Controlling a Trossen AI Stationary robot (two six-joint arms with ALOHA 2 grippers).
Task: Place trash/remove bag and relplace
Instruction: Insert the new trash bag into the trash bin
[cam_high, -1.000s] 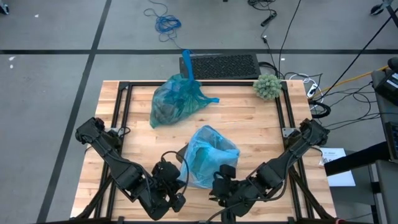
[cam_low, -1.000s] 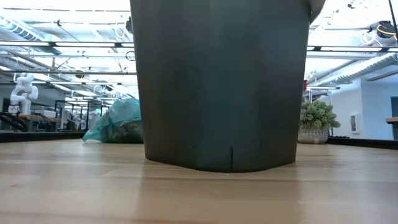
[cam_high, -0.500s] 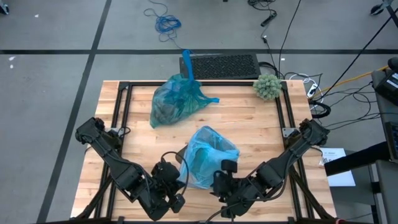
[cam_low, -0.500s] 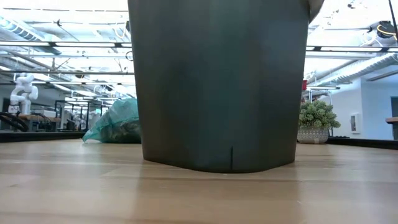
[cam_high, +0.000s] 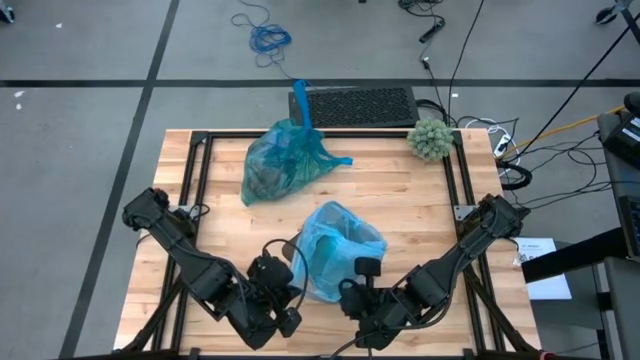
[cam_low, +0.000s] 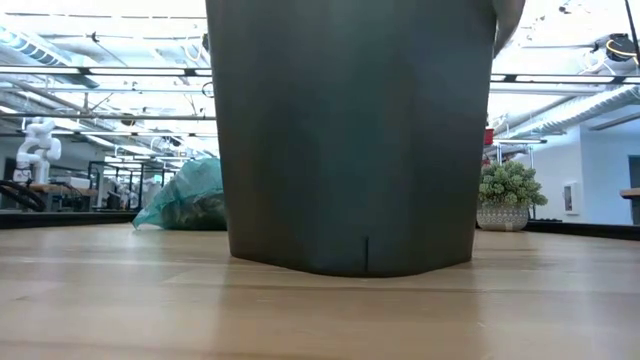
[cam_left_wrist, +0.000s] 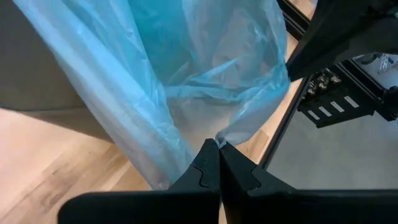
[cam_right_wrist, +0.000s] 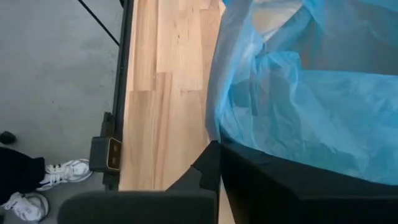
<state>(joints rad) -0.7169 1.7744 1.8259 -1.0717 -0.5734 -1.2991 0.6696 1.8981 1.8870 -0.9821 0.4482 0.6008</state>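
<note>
A dark grey bin (cam_low: 350, 140) stands near the table's front, lined with a light blue bag (cam_high: 340, 250) whose top billows above the rim. My left gripper (cam_left_wrist: 217, 146) is shut on the bag's near-left edge. My right gripper (cam_right_wrist: 217, 149) is shut at the near-right edge. A tied teal bag (cam_high: 280, 160) lies on its side at the far centre, and brown trash (cam_low: 200, 208) shows through its film. My left gripper pinches a gathered tip of the blue bag's top edge (cam_left_wrist: 222, 135) between its two fingertips, slanting down from the near left. The film rises slack from the hold toward the bin. My right gripper is shut at the bag's top edge (cam_right_wrist: 214, 134), slanting down from the near right. Its own fingers hide the place of contact, so how many layers it has cannot be told.
A potted green plant (cam_high: 430, 138) sits at the far right corner and a black keyboard (cam_high: 355, 103) lies past the far edge. A black metal frame (cam_high: 195, 190) runs around the tabletop. Bare wood lies left and right of the bin.
My right gripper has rolled and tipped a little at the bag's near-right edge, and its fingers have shut there. The bin has shifted slightly toward the table's left in the low view. My left gripper has kept its hold.
</note>
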